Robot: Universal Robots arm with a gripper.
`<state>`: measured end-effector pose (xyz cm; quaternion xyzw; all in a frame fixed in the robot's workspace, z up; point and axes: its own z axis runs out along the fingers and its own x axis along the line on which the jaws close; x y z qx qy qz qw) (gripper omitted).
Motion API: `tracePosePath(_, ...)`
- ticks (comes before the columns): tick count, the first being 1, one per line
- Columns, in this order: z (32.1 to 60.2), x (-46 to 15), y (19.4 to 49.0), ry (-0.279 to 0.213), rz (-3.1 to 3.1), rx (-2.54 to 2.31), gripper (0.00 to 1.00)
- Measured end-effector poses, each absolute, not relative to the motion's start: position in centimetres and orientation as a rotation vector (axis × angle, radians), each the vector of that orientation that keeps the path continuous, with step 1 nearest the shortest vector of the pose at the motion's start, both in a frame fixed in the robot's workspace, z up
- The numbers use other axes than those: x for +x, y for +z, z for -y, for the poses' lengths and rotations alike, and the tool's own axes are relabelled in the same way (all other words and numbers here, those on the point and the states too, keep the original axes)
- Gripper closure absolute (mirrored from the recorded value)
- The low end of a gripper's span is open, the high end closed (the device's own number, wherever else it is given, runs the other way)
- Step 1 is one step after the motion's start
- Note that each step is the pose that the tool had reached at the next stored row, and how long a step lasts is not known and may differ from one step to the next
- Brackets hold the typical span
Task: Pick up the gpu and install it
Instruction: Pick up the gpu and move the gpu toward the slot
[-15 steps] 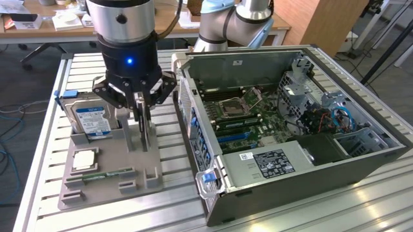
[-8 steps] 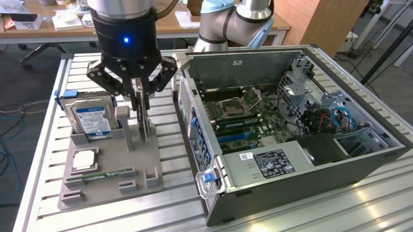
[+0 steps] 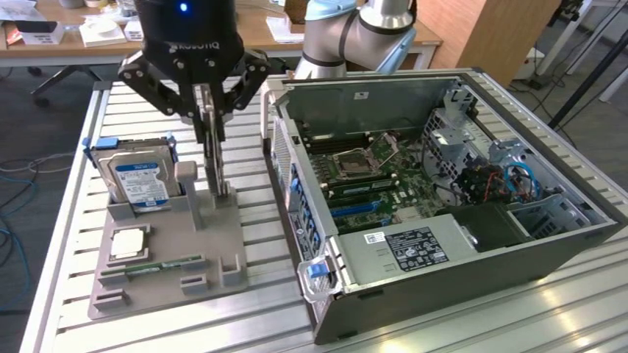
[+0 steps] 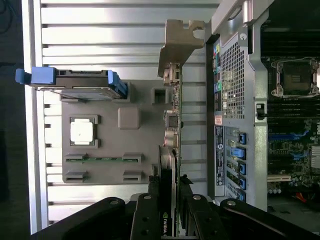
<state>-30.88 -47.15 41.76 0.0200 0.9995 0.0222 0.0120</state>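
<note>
1. At the exterior view's left, a hard drive [image 3: 143, 180] stood upright in a grey holder tray [image 3: 167, 290] on the slatted counter [image 3: 70, 243]. A processor chip [image 3: 128, 243] and a memory stick [image 3: 152, 266] lay in the tray's nearer pockets.
2. Just right of the drive, the gpu [image 3: 220, 173] stood on edge. Its lower edge was down among the tray's posts; whether it was seated or just clear could not be told.
3. The fingers [image 4: 146, 220] were mostly closed and pressed on both faces of the card, one on each side, gripping its upper part.
4. In the wrist view, the card's silver bracket [image 4: 180, 45] stood very near the rear wall of the open computer case [image 3: 549, 243]. Any sideways drift would likely snag it there.
5. The grip was on a thin, tall card. If it stuck in the holder, the tray could probably drag or the card tilt between the pads.
6. Further right, the motherboard [image 3: 378, 180] lay deep inside the case. A tilted card would probably miss its slot or jam against the case wall.
</note>
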Motion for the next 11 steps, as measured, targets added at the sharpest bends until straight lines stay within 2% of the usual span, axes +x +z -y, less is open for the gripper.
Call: tracePosePath(11, 47.2, -30.9, 45.3, 0.070, -3.116, 0.062, 0.74)
